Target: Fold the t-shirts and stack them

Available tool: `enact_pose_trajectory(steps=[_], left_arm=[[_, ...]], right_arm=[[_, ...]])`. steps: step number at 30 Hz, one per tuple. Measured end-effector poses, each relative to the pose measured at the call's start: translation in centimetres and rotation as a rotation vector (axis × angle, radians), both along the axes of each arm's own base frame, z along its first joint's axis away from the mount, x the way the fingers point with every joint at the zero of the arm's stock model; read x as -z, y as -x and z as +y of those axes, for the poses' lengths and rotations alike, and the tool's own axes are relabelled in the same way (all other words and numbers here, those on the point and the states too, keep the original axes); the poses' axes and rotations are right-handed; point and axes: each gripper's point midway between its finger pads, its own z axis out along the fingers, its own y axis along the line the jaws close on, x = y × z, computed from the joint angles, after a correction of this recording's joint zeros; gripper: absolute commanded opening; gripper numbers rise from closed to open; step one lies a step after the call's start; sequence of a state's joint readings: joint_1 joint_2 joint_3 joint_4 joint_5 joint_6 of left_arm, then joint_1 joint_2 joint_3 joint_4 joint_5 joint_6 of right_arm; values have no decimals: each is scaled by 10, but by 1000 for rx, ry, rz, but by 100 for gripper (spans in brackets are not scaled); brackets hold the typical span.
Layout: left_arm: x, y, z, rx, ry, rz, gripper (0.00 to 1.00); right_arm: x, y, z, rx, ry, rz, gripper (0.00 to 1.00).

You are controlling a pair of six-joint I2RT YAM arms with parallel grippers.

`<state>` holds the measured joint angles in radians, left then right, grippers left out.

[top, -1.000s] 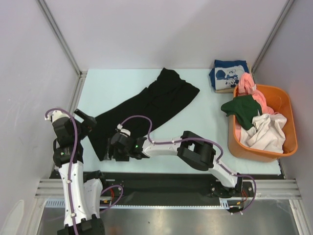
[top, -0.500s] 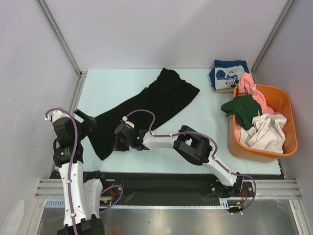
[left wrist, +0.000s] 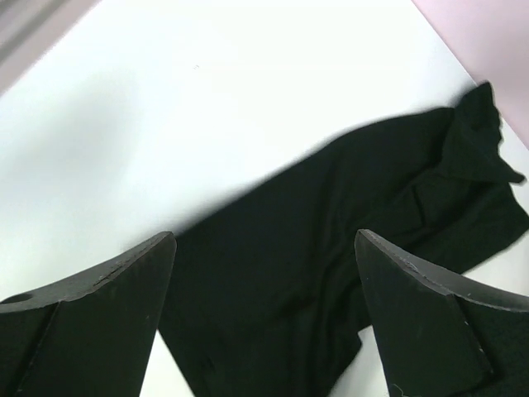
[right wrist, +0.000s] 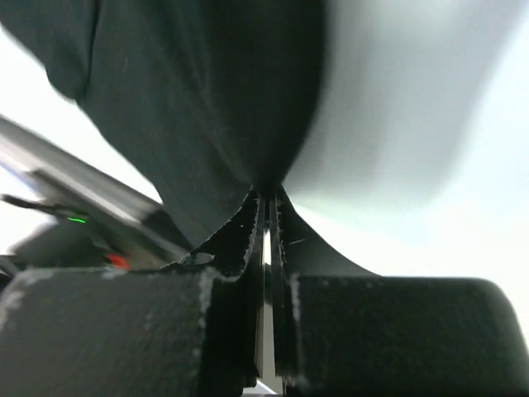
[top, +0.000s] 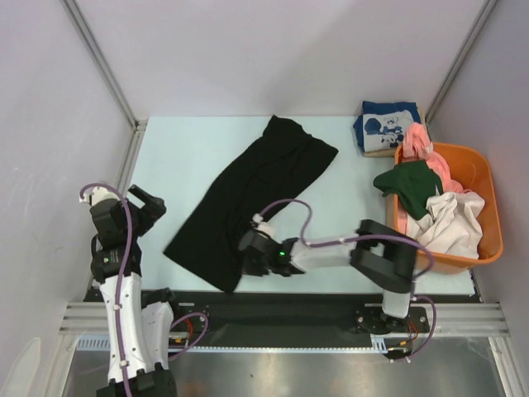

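Wrinkles run along the black t-shirt (top: 248,190), a long diagonal strip on the table (top: 186,149); right gripper (right wrist: 266,203) pinches its near edge, left gripper (top: 152,201) hangs spread.

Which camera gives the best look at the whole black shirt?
The top external view: the black t-shirt lies whole in frame, spread diagonally. The left wrist view crops its near end; the right wrist view shows only a pinched fold, close up.

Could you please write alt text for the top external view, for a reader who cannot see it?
The right end effector pinches the near edge of a black t-shirt lying diagonally on the table; the left end effector hovers open beside it. An orange basket holds more tees.
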<state>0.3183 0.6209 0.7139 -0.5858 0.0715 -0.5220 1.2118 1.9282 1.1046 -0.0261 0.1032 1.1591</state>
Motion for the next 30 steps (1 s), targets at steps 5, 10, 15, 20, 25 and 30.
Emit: enact_pose_trajectory(steps=[5, 10, 15, 20, 25, 30], left_arm=[[7, 0, -17, 76, 45, 1, 94], [18, 4, -46, 193, 84, 47, 94], [36, 18, -114, 460, 107, 158, 95], [58, 53, -171, 686, 92, 296, 95], [71, 97, -209, 854, 88, 386, 92], [110, 142, -221, 931, 143, 484, 88]], right_arm=[[3, 22, -100, 103, 96, 5, 0], [2, 60, -176, 185, 145, 16, 0], [-12, 87, -237, 275, 132, 32, 0], [-33, 84, -272, 380, 83, 24, 19], [-35, 80, -297, 393, 139, -23, 67], [-23, 84, -295, 340, 222, -41, 68]])
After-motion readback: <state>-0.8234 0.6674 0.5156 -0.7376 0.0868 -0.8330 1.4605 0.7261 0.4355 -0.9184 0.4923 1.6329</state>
